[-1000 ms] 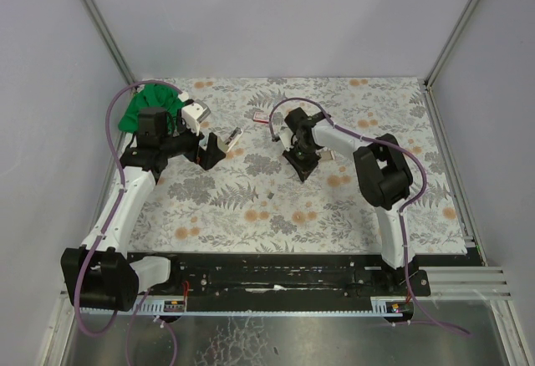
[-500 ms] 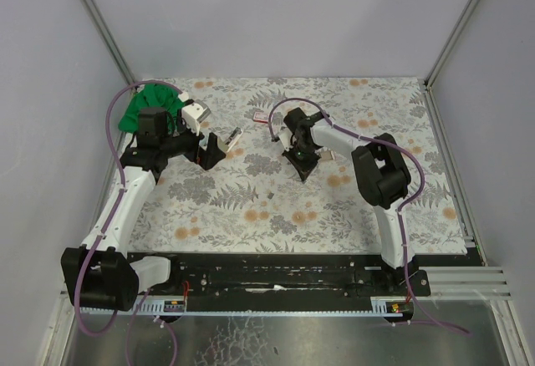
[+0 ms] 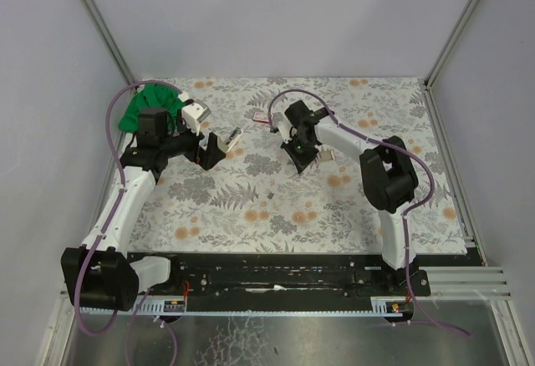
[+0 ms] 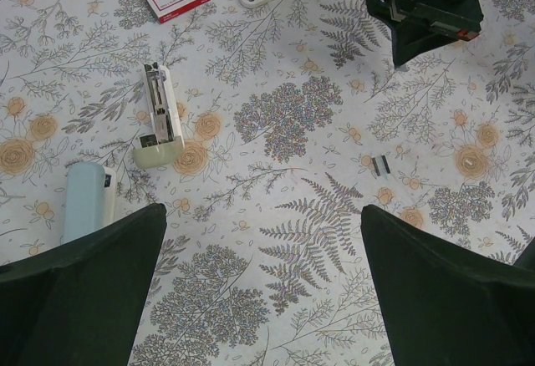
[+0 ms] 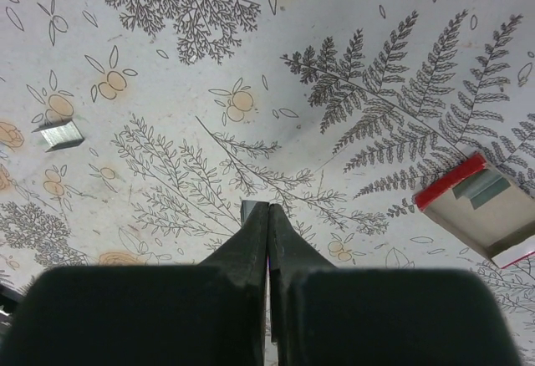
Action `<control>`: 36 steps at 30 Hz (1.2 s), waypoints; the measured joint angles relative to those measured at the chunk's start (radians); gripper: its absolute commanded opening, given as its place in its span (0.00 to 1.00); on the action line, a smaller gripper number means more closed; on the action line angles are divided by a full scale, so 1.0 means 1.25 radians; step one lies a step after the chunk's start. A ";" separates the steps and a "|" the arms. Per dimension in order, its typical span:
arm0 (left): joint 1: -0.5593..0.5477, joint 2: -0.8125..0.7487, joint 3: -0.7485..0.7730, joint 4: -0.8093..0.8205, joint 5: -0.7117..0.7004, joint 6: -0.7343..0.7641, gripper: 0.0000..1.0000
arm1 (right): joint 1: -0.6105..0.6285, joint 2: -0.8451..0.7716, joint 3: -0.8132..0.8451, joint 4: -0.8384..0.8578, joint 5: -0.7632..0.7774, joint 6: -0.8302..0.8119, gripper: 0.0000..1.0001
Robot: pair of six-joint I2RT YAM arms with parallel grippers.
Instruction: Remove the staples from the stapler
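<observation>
Right gripper (image 5: 268,209) jaws clench a thin grey metal staple strip (image 5: 251,211) by the very tips above the flowered bench (image 5: 376,48); so slight a hold could let it slip or snap. Left gripper (image 4: 263,291) jaws are released.

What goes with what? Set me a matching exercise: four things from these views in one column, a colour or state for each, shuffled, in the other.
Things:
1. cloth
2. staple box
3. left claw
4. right claw

Colour or state:
A. shut
B. red and white
C. open
D. green

Pairs: 1-D, 2-B, 3-C, 4-A.
</observation>
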State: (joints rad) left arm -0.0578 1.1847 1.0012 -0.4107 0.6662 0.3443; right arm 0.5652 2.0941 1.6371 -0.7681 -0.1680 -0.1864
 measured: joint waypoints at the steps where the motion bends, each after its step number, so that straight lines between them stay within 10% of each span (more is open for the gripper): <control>1: 0.000 0.000 0.000 0.000 0.000 0.000 1.00 | 0.000 -0.002 0.000 0.003 0.002 0.001 0.00; 24: 0.000 0.000 0.000 0.000 0.000 0.000 1.00 | -0.149 -0.045 -0.047 0.125 0.119 0.054 0.00; 36: 0.000 0.002 0.000 0.000 0.000 0.000 1.00 | -0.111 -0.067 -0.071 0.129 0.077 0.041 0.35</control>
State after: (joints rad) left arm -0.0578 1.1873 1.0012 -0.4107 0.6666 0.3439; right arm 0.4267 2.0109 1.5482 -0.6067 -0.0715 -0.1349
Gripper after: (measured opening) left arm 0.998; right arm 0.311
